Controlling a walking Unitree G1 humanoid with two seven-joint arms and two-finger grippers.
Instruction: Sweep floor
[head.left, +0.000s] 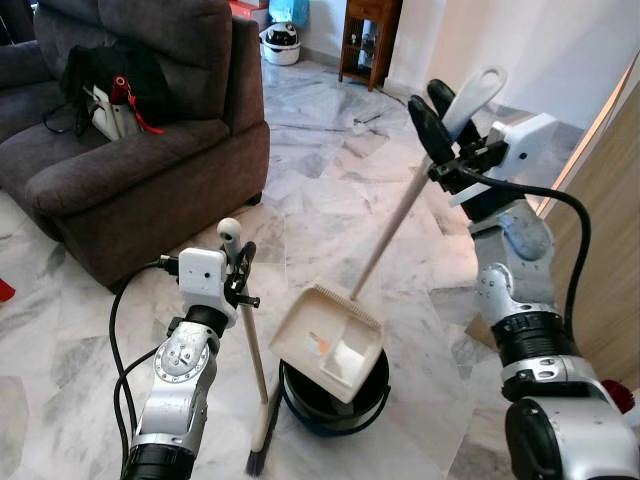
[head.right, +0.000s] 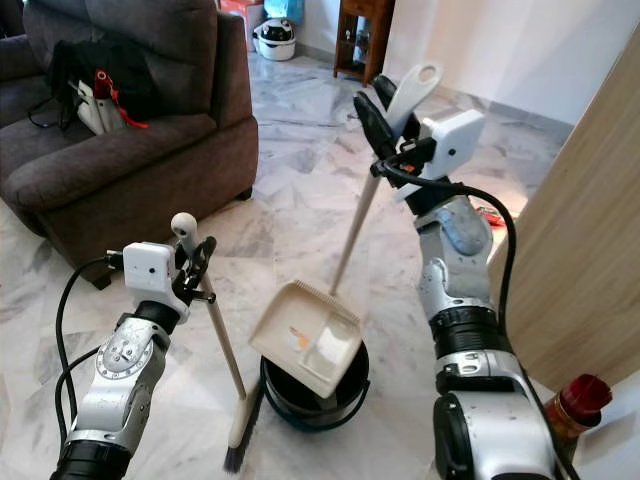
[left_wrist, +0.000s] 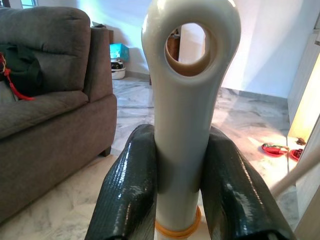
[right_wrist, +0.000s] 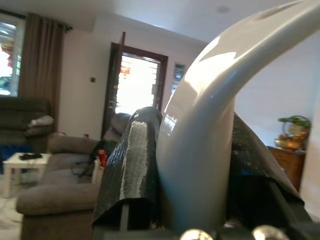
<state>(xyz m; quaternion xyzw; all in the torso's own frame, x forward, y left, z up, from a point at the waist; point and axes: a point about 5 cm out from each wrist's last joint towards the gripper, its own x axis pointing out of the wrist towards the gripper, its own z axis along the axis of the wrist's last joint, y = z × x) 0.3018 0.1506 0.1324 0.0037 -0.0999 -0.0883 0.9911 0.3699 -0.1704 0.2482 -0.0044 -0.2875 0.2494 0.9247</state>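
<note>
Now the right gripper (head.left: 447, 130) is closed on the upper end of the long white handle of the cream plastic dustpan (head.left: 328, 340), and the pan is tilted over the round black bin (head.left: 335, 400) standing on the pale marble floor (head.left: 330, 190). A small orange scrap (head.left: 321, 345) lies on the pan's inner face, so I judge the step in hand is emptying the dustpan into the bin.

The left gripper (head.left: 238, 268) is clamped around the thin white handle of the broom (head.left: 252, 360), just under its rounded end. The broom stands almost upright, and its dark bristles touch the floor just beside the bin, on the robot's left.

To do this step well, the pan's open lip should stay inside the bin's rim and should be the lowest part, so the dirt slides down and does not fall on the floor. Raising the handle slowly would make the tilt steeper; a gentle shake may help if the scrap sticks. The broom should stay away from the bin meanwhile. A dark grey fabric sofa (head.left: 140, 150) stands well apart, on the left.
</note>
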